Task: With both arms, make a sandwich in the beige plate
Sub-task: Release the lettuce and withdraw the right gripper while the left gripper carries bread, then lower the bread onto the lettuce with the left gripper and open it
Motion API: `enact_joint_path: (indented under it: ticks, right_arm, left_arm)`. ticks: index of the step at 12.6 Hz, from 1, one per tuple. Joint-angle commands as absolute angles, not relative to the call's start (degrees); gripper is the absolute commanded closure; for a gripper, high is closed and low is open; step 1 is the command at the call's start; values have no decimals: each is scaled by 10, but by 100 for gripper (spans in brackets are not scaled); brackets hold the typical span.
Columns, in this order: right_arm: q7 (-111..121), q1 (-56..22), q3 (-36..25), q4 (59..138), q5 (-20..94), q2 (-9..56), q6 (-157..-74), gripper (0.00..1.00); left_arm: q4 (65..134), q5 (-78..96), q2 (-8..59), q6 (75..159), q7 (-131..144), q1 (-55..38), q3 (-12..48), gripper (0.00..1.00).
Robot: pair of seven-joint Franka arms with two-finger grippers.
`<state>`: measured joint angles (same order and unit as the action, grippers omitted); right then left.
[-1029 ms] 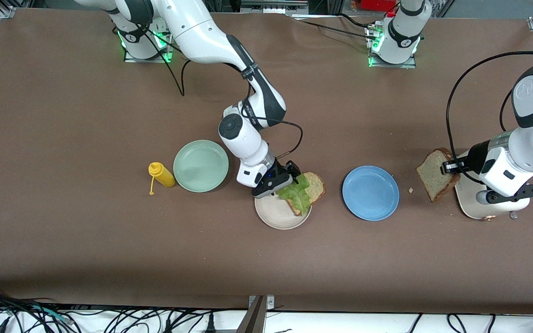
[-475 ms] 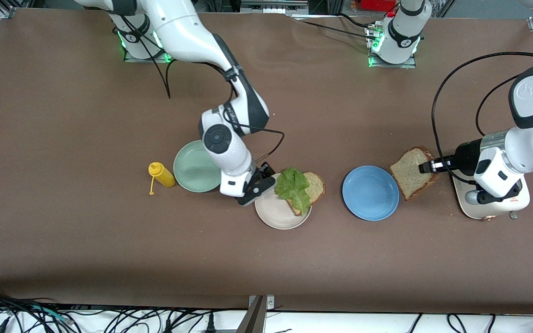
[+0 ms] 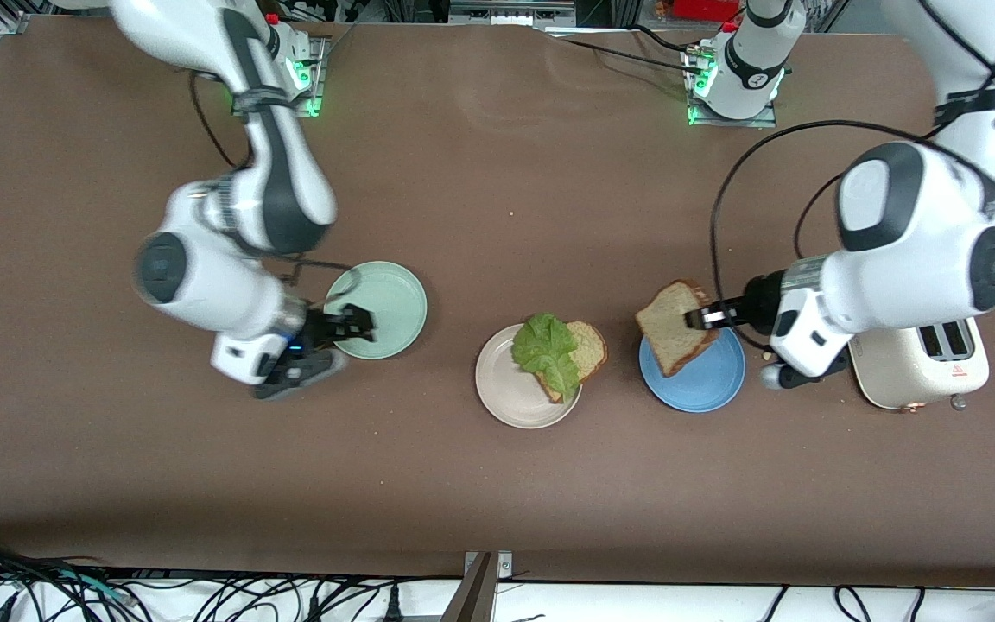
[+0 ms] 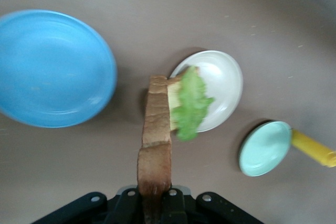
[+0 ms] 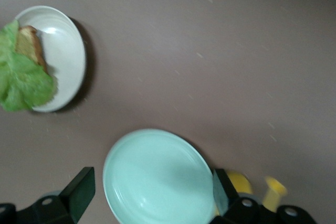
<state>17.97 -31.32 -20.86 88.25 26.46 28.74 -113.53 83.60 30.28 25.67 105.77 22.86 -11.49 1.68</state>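
Left gripper [image 3: 694, 319], over the blue plate [image 3: 705, 384], clamps one bread slice [image 3: 668, 328] by its crust. Right gripper [image 3: 325, 341], fingers spread and empty, hangs over the mint-green plate [image 3: 394, 298]. The beige plate [image 3: 510, 397] carries one bread slice [image 3: 588, 345] under one lettuce leaf [image 3: 547, 350]. Three plates lie in a row. The toaster [image 3: 921, 376] bears a red warning mark, unreadable, and the yellow bottle [image 5: 273, 190] is partly hidden.

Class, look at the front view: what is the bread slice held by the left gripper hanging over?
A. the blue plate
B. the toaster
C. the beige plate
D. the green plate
A: the left gripper is shut on the bread slice, which hangs over the blue plate, short of the beige plate.
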Motion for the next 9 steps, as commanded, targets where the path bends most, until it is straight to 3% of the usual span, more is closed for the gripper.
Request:
enact_joint_path:
  ticks: [1, 4, 7, 9]
  right_arm:
    - [180, -237, -157, 919, 160, 207, -1088, 0]
    - [130, -150, -85, 925, 90, 134, -1032, 0]
    - [-47, -120, -16, 975, 5, 61, -1027, 0]
    - [-51, -113, -11, 983, 0, 29, -1020, 0]
  left_arm:
    - [859, 375, 269, 1117, 239, -144, 10, 100]
    - [919, 411, 260, 1186, 215, -167, 27, 100]
    - [979, 423, 250, 1249, 168, -163, 58, 100]
    - [1046, 473, 225, 1322, 94, -162, 73, 100]
